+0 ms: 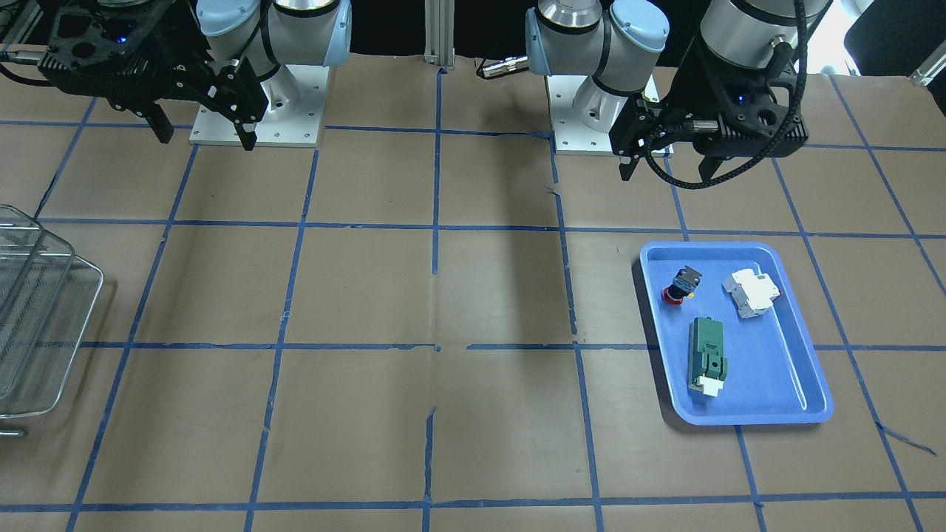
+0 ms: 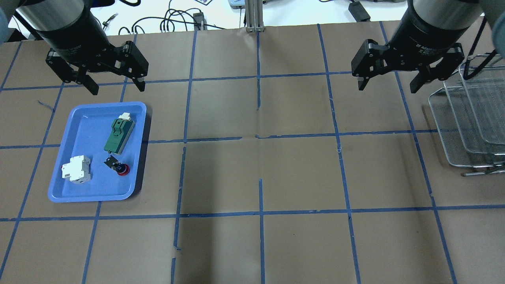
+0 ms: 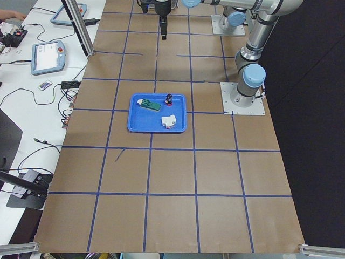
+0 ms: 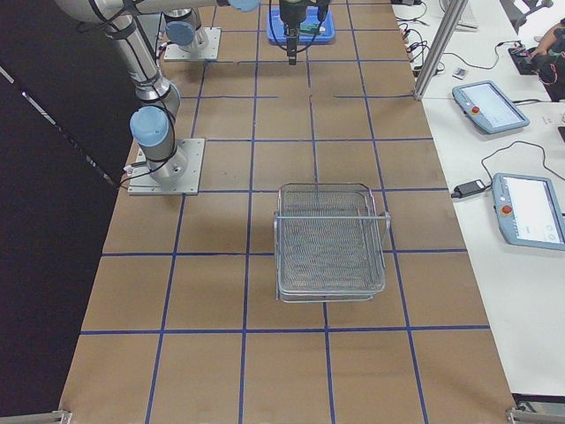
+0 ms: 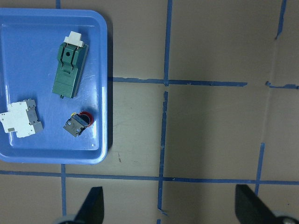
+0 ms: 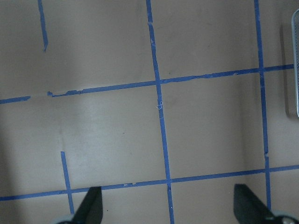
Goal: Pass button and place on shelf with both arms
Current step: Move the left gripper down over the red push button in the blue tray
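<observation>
The button (image 2: pixel 118 166), red cap and black body, stands on its cap in the blue tray (image 2: pixel 67 189), next to a green block (image 2: pixel 119 135) and a white breaker (image 2: pixel 77 169). It also shows in the front view (image 1: pixel 681 286) and the left wrist view (image 5: pixel 78 123). My left gripper (image 2: pixel 115 86) is open and empty, high above the table beyond the tray's far edge. My right gripper (image 2: pixel 387 85) is open and empty, high above the table left of the wire shelf (image 2: pixel 469 118). The shelf also shows in the right-side view (image 4: pixel 328 240).
The brown paper table (image 2: pixel 260 173) carries a blue tape grid. The tray also shows in the front view (image 1: pixel 783 399). The shelf stands at the table's right end (image 1: pixel 33 318). Cables and operator pendants lie beyond the table's far edge.
</observation>
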Motion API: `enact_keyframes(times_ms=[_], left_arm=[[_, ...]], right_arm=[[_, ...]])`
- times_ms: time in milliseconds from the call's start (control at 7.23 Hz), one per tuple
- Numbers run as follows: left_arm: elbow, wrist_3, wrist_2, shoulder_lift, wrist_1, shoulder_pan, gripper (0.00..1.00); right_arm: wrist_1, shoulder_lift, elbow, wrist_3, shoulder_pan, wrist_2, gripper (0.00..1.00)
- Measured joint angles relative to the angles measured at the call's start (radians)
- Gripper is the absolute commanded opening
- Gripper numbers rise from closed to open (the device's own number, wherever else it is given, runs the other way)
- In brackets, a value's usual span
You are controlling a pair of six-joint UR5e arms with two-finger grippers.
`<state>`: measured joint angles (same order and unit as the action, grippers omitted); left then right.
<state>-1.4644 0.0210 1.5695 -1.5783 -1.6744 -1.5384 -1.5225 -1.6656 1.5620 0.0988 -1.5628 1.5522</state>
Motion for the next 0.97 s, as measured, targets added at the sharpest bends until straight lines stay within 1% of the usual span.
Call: enact_keyframes(times_ms=[415,691,830,968], left_arm=[[-0.03,0.015,0.001,-0.006,0.026,0.023,1.0],[-0.097,-0.02,0.002,-0.029,0.055,0.134,1.0],[-0.16,-0.051,0.007,-0.048,0.132,0.19,1.0],[-0.245,-0.09,0.011,-0.073,0.25,0.242,1.0]], right_arm=[[-0.019,0.013,0.007,-0.001,0.0,0.0,1.0],[-0.018,0.014,0.007,-0.007,0.0,0.001,1.0],[-0.019,0.014,0.007,-0.009,0.0,0.001,1.0],[-0.026,0.014,0.007,-0.006,0.0,0.002,1.0]])
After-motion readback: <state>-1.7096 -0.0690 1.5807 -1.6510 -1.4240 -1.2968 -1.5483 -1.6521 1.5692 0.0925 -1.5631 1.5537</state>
